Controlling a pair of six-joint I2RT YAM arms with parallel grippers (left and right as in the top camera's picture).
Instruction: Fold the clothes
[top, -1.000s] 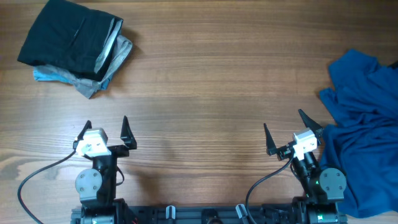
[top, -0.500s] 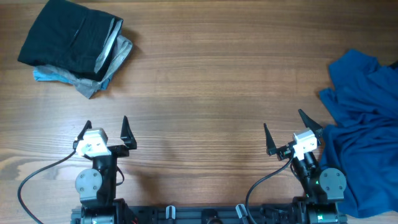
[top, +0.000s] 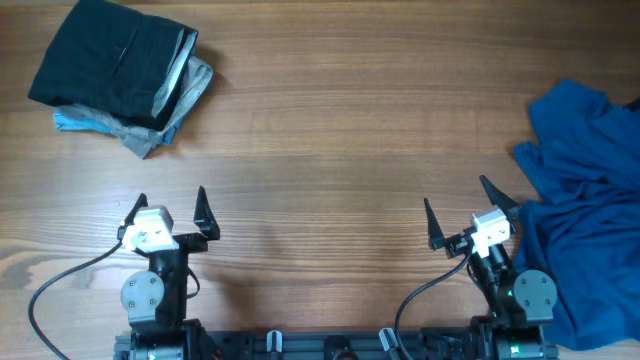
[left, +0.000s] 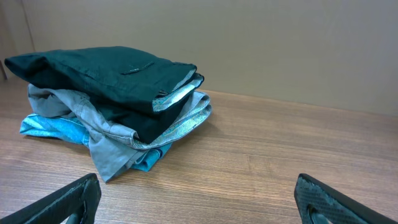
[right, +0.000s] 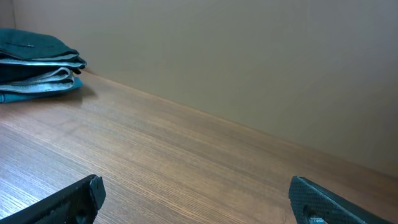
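A stack of folded clothes (top: 120, 75), dark green on top with grey and light blue beneath, lies at the far left of the wooden table; it also shows in the left wrist view (left: 112, 99) and far off in the right wrist view (right: 37, 59). A crumpled blue garment (top: 585, 215) lies heaped at the right edge, beside my right arm. My left gripper (top: 170, 205) is open and empty near the front edge, well short of the stack. My right gripper (top: 462, 208) is open and empty, just left of the blue garment.
The wooden table (top: 330, 130) spans the whole view. A plain beige wall (right: 249, 56) stands behind the far edge. Black cables run from each arm base at the front edge.
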